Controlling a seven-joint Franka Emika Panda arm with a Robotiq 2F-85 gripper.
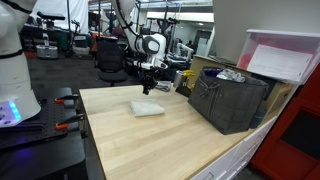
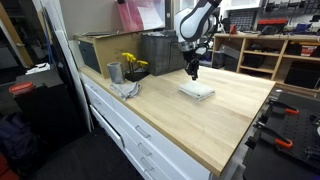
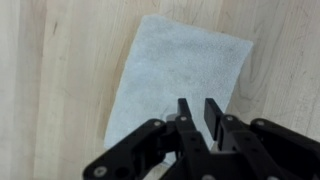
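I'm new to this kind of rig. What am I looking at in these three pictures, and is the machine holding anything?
This is a robot arm whose tip carries a two-fingered claw. Two of the pictures come from cameras standing away from the robot, looking at a wooden table from different places. The third comes from a camera on the arm's wrist, looking down past the claw. On the table lies a flat white cloth. A dark crate stands at one side, and an exterior view shows a metal cup near the table's edge. The claw hangs just above the cloth. Its fingers stand slightly apart with nothing between them, so it holds nothing.
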